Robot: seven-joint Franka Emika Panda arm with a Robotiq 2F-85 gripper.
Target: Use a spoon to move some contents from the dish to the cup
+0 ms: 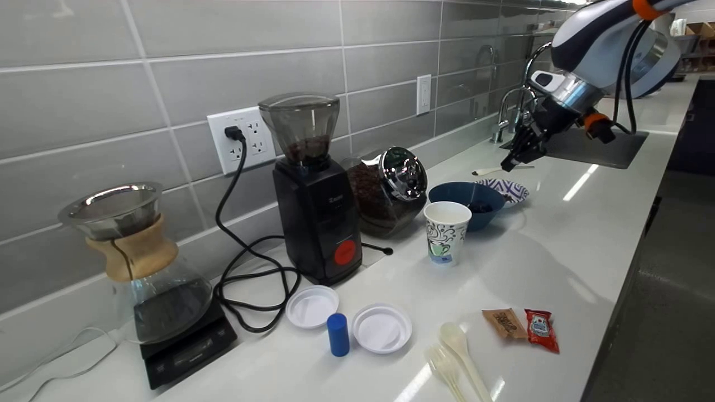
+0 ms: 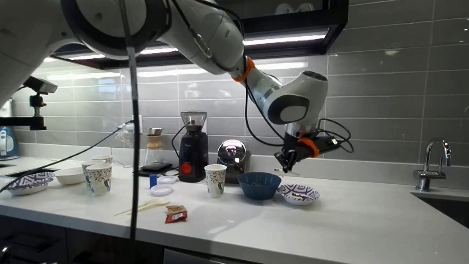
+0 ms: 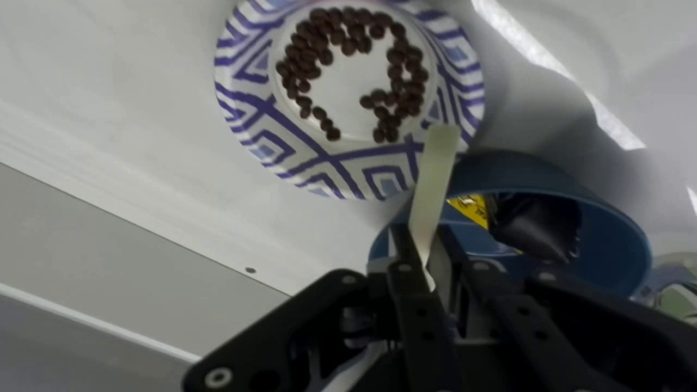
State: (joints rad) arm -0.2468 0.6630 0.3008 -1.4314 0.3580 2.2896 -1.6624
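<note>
My gripper [image 3: 423, 239] is shut on a pale spoon [image 3: 434, 174], which sticks out beyond the fingertips in the wrist view. In an exterior view the spoon [image 1: 489, 171] lies crosswise in the gripper [image 1: 509, 163], above the counter; whether it carries anything cannot be made out. Below it stands the dish [image 2: 298, 198], a white bowl with a purple-blue pattern; in the wrist view its coffee beans [image 3: 405, 98] form a broken ring. The cup [image 1: 447, 237], white with a printed pattern, stands upright; in an exterior view the cup [image 2: 215, 181] is left of the blue bowl.
A blue bowl [image 2: 259, 187] with dark packets sits between cup and dish. Behind are a black grinder [image 1: 318, 223], a bean jar [image 1: 385, 190] and the tiled wall. Lids [image 1: 381, 329], a plastic fork [image 1: 445, 371], another spoon [image 1: 466, 357] and packets [image 1: 540, 330] lie nearer the carafe [image 1: 162, 301].
</note>
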